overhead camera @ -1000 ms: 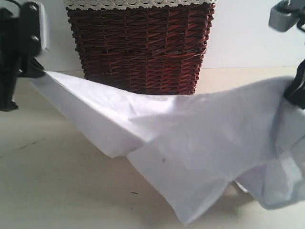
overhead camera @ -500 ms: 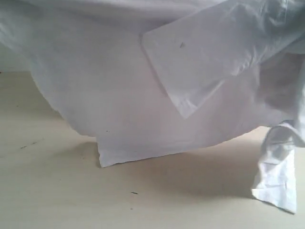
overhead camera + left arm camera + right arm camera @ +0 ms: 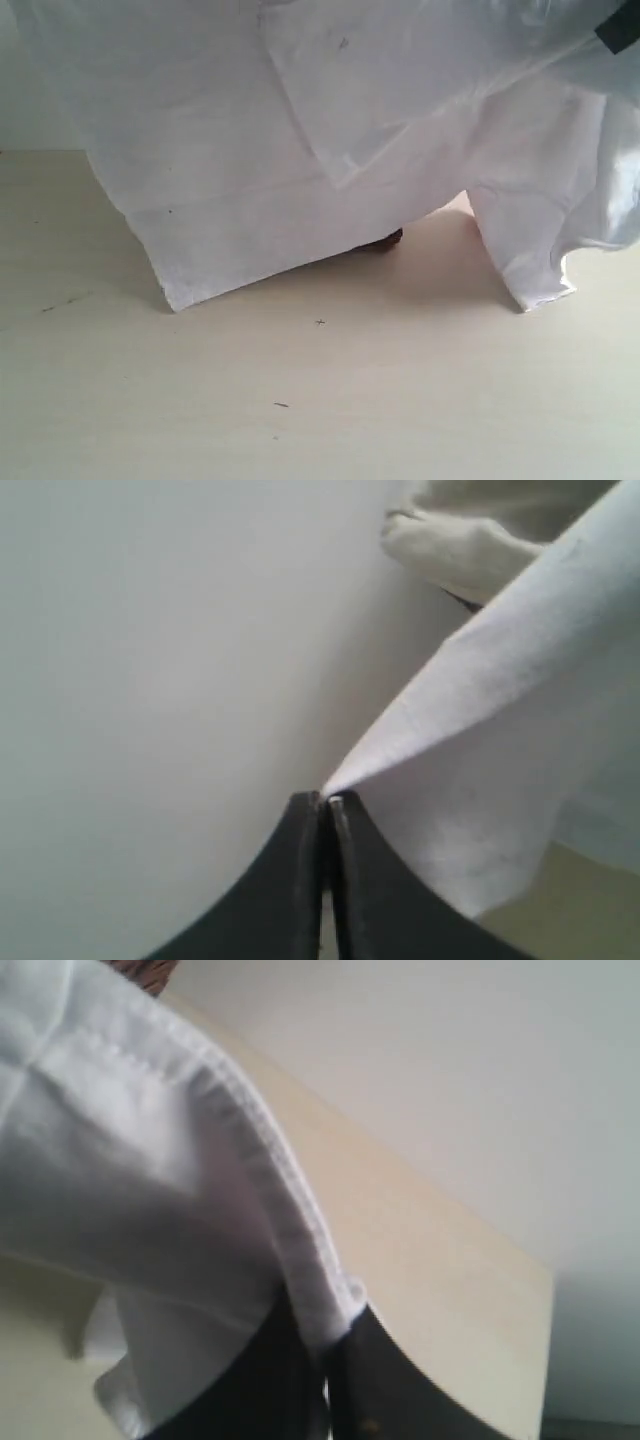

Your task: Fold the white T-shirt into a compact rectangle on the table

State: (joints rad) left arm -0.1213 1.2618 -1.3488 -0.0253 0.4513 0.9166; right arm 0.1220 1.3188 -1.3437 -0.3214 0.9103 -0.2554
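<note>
The white T-shirt [image 3: 300, 130] hangs like a curtain across the upper exterior view, with only its lower hems near the table [image 3: 320, 400]. A sleeve flap [image 3: 400, 90] folds over its front. No lettering shows. In the left wrist view my left gripper [image 3: 326, 802] is shut on a corner of the white T-shirt [image 3: 500, 750]. The right wrist view has my right gripper [image 3: 330, 1345] shut on a stitched hem of the white T-shirt [image 3: 150, 1180]. In the exterior view only a dark bit of the right gripper [image 3: 620, 32] shows at the top right; the left one is hidden.
A small dark piece of the wicker basket [image 3: 383, 240] peeks out under the shirt's hem; another corner of the wicker basket [image 3: 140, 972] shows in the right wrist view. The table's far edge [image 3: 545, 1290] meets the pale wall. Tiny dark specks [image 3: 281, 405] dot the table.
The shirt has been lifted from a low sag in front of the basket to a raised hanging sheet. Its lower hems rose and shifted left, and it now covers the basket and both arms.
</note>
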